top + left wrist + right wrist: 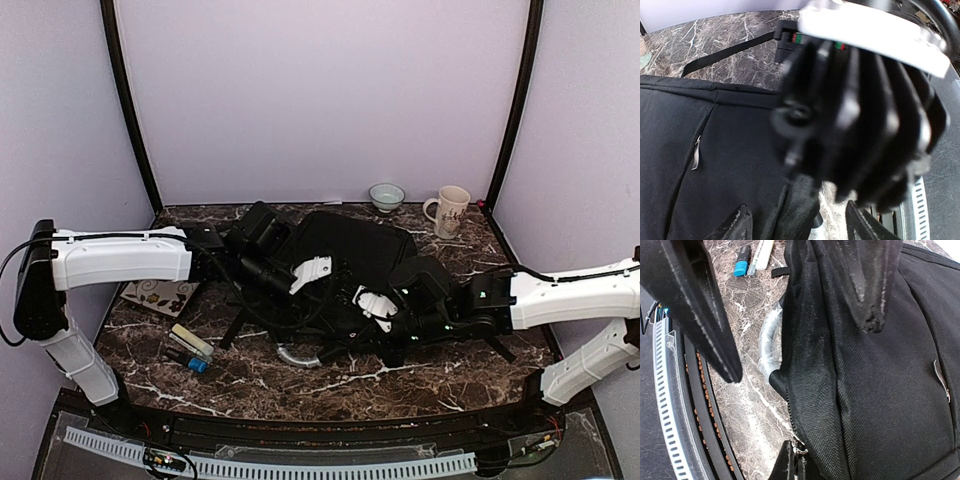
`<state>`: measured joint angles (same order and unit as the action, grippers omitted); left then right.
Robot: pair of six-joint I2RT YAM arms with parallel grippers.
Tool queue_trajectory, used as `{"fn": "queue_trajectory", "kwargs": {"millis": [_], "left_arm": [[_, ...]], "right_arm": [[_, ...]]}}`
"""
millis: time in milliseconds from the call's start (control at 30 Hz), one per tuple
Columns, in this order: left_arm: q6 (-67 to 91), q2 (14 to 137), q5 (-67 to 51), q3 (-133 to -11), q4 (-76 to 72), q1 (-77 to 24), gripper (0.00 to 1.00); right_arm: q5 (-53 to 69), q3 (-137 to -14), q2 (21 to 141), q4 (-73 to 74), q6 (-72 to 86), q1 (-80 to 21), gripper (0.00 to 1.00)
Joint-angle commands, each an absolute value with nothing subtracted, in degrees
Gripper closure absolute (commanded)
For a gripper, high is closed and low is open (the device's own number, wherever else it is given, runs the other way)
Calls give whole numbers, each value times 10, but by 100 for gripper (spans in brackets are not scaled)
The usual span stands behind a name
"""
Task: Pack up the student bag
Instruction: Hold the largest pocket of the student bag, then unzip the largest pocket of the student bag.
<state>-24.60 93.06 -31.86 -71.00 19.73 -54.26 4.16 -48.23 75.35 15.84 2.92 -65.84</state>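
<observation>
The student bag (pixel 350 245) lies flat in the middle of the table, black, with its silvery loop handle (pixel 296 356) at the near edge. My right gripper (pixel 797 465) is shut on the metal zipper pull (pixel 801 450) at the bag's edge. My left gripper (pixel 797 227) is open, and its fingers (pixel 707 310) straddle a raised fold of the bag's fabric (pixel 802 207) just above the zipper line. In the top view both grippers meet over the bag's near side, left (pixel 330 280) and right (pixel 358 300).
A blue-capped marker (pixel 192 362) and a pale stick (pixel 190 340) lie at the near left, beside a patterned card (pixel 160 295). A bowl (pixel 387 196) and a mug (pixel 448 211) stand at the back wall. The bag's straps (pixel 725 52) trail over the marble.
</observation>
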Motion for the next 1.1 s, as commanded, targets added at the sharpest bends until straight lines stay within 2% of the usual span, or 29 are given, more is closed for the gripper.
{"fn": "queue_trajectory", "kwargs": {"millis": [0,67,200,267,767,1067], "left_arm": [[-272,930,-343,-705,203,-550,38],[-276,940,-334,-706,199,-554,46],[-274,943,-311,-705,184,-559,85],[-268,929,-308,-697,171,-560,99],[-273,787,-198,-596,200,-560,100],[-254,787,-112,-599,216,-560,100]], "right_arm": [[38,-500,724,92,40,-660,100],[36,-498,720,87,44,-660,100],[32,-496,713,83,51,-659,100],[29,-493,708,82,55,-659,100],[39,-386,592,101,122,-568,100],[104,-435,611,156,103,-563,100]]}}
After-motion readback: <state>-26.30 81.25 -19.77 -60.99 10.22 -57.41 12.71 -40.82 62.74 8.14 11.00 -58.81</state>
